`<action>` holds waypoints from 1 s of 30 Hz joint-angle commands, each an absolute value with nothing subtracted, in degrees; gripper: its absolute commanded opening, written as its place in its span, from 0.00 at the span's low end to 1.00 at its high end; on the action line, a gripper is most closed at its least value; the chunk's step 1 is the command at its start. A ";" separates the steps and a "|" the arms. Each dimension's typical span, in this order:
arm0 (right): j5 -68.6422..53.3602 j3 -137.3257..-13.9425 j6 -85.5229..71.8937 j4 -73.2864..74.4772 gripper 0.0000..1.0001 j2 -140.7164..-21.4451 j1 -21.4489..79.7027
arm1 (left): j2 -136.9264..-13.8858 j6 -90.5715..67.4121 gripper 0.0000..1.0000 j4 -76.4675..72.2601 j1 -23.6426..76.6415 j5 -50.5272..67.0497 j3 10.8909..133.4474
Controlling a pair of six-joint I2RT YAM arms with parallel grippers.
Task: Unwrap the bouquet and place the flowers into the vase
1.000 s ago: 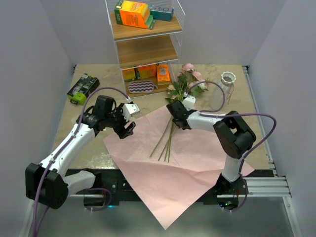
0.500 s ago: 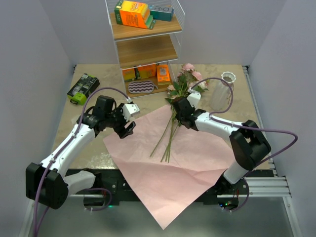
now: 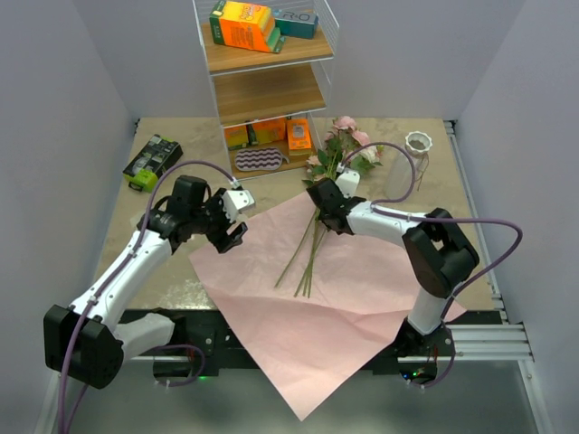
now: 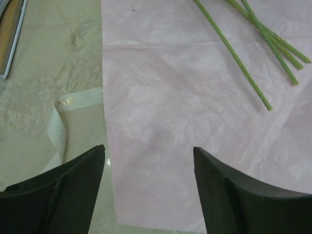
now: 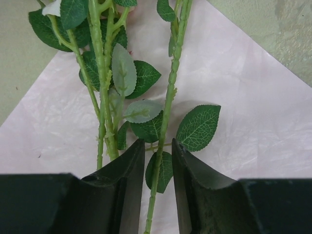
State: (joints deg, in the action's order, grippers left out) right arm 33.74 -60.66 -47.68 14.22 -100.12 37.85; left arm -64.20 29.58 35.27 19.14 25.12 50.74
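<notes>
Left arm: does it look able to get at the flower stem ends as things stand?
Probably yes. The left gripper is open above the pink sheet, and the cut ends of the flowers lie on bare paper ahead with nothing between. The right gripper straddles a stem higher up, near the leaves.

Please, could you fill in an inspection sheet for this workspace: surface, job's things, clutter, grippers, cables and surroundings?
Surface: beige table; pink sheet spread flat, one corner over the near edge.
Job's things: flowers lie on the sheet, blooms toward the shelf rack; vase upright far right, no flowers in it; cream ribbon loose beside the sheet.
Clutter: shelf rack with boxes at the back; black-and-green device far left.
Grippers: left gripper open above the sheet's edge, holding nothing; right gripper, fingers slightly apart, one stem between them, not visibly pinched.
Cables: purple cables loop above both arms.
Surroundings: plain grey walls on three sides.
</notes>
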 commanded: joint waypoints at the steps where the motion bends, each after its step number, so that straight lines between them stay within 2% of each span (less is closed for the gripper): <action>1: 37.09 -64.07 -47.11 15.29 0.27 -101.24 37.79 | -62.75 30.67 0.77 34.19 18.81 24.26 50.01; 5: 37.88 -63.81 -47.29 15.29 0.17 -101.25 37.70 | -62.32 31.02 0.77 33.93 18.81 23.73 49.13; 14: 38.32 -62.23 -47.11 14.77 0.20 -101.69 37.53 | -61.96 31.20 0.77 33.40 18.81 23.47 48.69; 17: 39.20 -61.88 -46.93 14.94 0.09 -101.16 37.27 | -61.96 31.20 0.77 33.49 18.81 23.29 48.78; 18: 39.20 -61.79 -46.50 14.94 0.02 -100.47 37.09 | -61.79 31.29 0.77 33.49 18.81 23.29 48.87; 19: 39.29 -61.79 -46.41 15.03 0.00 -99.85 37.00 | -61.79 31.38 0.77 33.49 18.72 23.20 48.78; 23: 40.08 -61.70 -45.27 15.20 0.00 -96.25 36.91 | -61.70 31.38 0.77 33.66 18.72 23.20 48.87; 30: 41.31 -61.61 -42.29 14.32 0.00 -82.81 37.00 | -61.70 31.03 0.77 33.40 18.72 23.55 49.39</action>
State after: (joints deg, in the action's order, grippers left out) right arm 37.95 -61.06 -44.91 16.27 -91.64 37.06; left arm -62.85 29.85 35.20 19.14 23.51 48.84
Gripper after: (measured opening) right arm 0.014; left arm 0.772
